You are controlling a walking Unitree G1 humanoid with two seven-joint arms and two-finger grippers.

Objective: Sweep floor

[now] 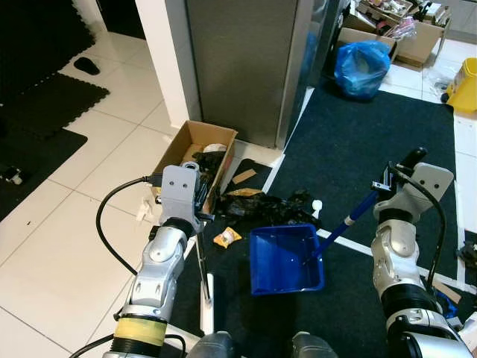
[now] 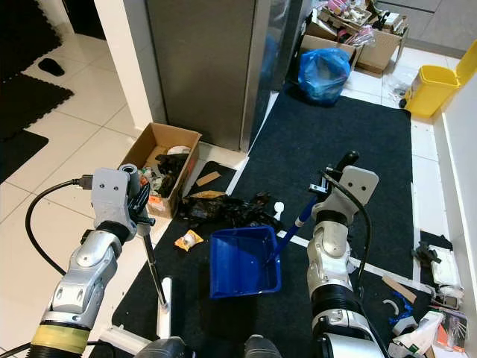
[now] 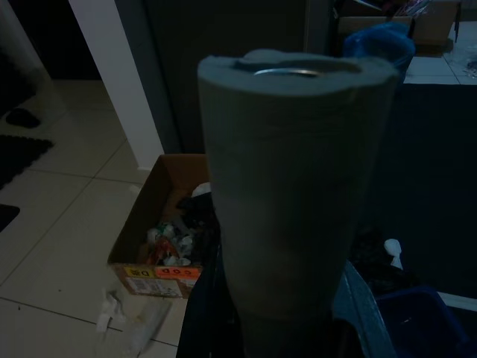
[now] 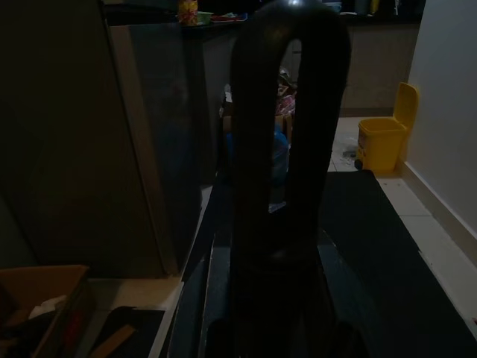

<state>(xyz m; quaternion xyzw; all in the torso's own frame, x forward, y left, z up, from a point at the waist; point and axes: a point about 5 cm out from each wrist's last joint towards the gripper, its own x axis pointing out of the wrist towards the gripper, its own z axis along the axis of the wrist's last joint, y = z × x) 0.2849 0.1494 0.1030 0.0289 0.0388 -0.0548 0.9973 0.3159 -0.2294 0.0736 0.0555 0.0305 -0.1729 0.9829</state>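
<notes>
**Left eye view: broom and dustpan both in hand**

Left gripper (image 1: 200, 203) has its fingers clamped on the broom handle (image 1: 203, 261), which slants down to the dark mat (image 1: 373, 142). Right gripper (image 1: 387, 181) is closed on the blue dustpan (image 1: 285, 259) handle; the pan sits on the mat just near of the black trash pile (image 1: 261, 205). Cardboard box (image 1: 192, 153) sits far-left, beside it.

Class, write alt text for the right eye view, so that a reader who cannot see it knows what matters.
A robot's right gripper holds a blue dustpan by its long handle on a dark mat, while its left gripper holds a broom upright. Dark rubbish lies just beyond the pan, beside an open cardboard box of litter.
</notes>
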